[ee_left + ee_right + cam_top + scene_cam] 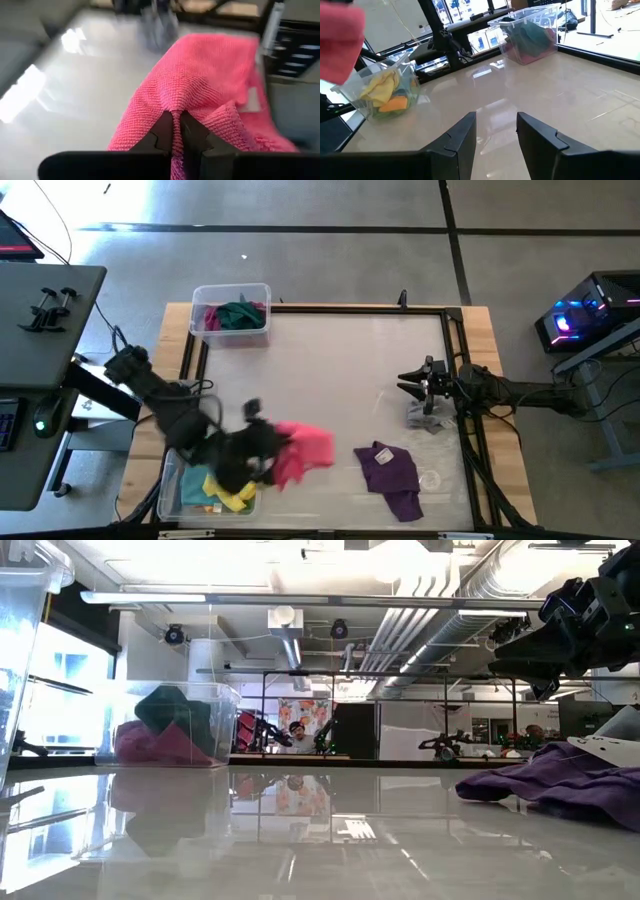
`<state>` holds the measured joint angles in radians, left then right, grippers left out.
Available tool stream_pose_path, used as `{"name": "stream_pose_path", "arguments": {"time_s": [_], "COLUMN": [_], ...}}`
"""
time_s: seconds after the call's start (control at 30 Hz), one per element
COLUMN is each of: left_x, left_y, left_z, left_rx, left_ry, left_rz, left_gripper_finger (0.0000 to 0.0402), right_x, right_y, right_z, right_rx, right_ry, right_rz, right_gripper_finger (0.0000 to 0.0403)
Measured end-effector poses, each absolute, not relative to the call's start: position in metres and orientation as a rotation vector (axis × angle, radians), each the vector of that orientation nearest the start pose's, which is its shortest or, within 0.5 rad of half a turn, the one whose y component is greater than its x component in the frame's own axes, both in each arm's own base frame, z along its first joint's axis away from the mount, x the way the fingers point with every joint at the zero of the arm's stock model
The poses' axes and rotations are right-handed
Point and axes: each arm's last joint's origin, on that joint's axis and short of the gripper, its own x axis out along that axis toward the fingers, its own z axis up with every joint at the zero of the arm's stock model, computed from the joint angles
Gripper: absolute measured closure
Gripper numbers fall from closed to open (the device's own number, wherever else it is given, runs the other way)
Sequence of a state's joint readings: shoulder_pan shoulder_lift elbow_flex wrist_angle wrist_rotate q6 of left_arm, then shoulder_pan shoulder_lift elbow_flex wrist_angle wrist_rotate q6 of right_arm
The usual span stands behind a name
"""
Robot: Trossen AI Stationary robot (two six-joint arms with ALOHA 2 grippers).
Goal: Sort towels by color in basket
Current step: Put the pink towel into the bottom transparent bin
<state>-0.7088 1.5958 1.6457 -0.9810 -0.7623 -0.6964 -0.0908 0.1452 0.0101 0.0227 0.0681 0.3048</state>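
Left gripper (176,131), fingers pinched shut on a pink towel (305,448), holds it just beside the near bin (170,495) w/ yellow and orange cloths. Purple towel (392,473) lies farther off on the table; right gripper (495,131) waits w/ fingers apart. Best practice, prob.: lift high so the trailing cloth clears the rim before letting go.

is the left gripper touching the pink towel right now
Touching. The left wrist view shows the left gripper shut on a fold of the pink towel.
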Motion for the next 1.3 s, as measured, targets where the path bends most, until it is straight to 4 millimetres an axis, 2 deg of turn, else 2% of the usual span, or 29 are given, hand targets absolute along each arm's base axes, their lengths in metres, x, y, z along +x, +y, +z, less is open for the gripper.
{"name": "stream_pose_path", "arguments": {"time_s": [0.13, 0.3, 0.4, 0.53, 0.63, 0.77, 0.93, 1.03, 1.17, 1.3], "left_x": [0.217, 0.177, 0.160, 0.148, 0.145, 0.146, 0.152, 0.153, 0.153, 0.151], "left_y": [-0.211, -0.222, -0.227, -0.237, -0.242, -0.248, -0.243, -0.238, -0.234, -0.234], "left_z": [0.363, 0.346, 0.338, 0.319, 0.309, 0.295, 0.270, 0.256, 0.244, 0.244], "left_rx": [-0.327, -0.536, -0.607, -0.679, -0.735, -0.755, -0.747, -0.721, -0.718, -0.737], "left_ry": [0.737, 0.910, 1.046, 1.198, 1.261, 1.254, 1.189, 1.236, 1.303, 1.348], "left_rz": [0.321, 0.542, 0.679, 0.737, 0.756, 0.726, 0.756, 0.782, 0.820, 0.835], "left_gripper_finger": [0.0397, 0.0397, 0.0397, 0.0397, 0.0397, 0.0397, 0.0396, 0.0392, 0.0364, 0.0315], "right_x": [0.105, 0.105, 0.105, 0.105, 0.105, 0.105, 0.105, 0.105, 0.105, 0.105], "right_y": [-0.012, -0.012, -0.012, -0.012, -0.012, -0.012, -0.012, -0.012, -0.012, -0.012], "right_z": [0.157, 0.157, 0.157, 0.157, 0.157, 0.158, 0.158, 0.158, 0.158, 0.158], "right_rx": [0.302, 0.288, 0.287, 0.287, 0.278, 0.261, 0.260, 0.260, 0.260, 0.261], "right_ry": [0.087, 0.088, 0.088, 0.088, 0.089, 0.088, 0.087, 0.087, 0.086, 0.087], "right_rz": [-0.174, -0.174, -0.174, -0.174, -0.174, -0.183, -0.185, -0.186, -0.186, -0.180], "right_gripper_finger": [0.0265, 0.0265, 0.0265, 0.0265, 0.0265, 0.0265, 0.0265, 0.0265, 0.0265, 0.0265]}}
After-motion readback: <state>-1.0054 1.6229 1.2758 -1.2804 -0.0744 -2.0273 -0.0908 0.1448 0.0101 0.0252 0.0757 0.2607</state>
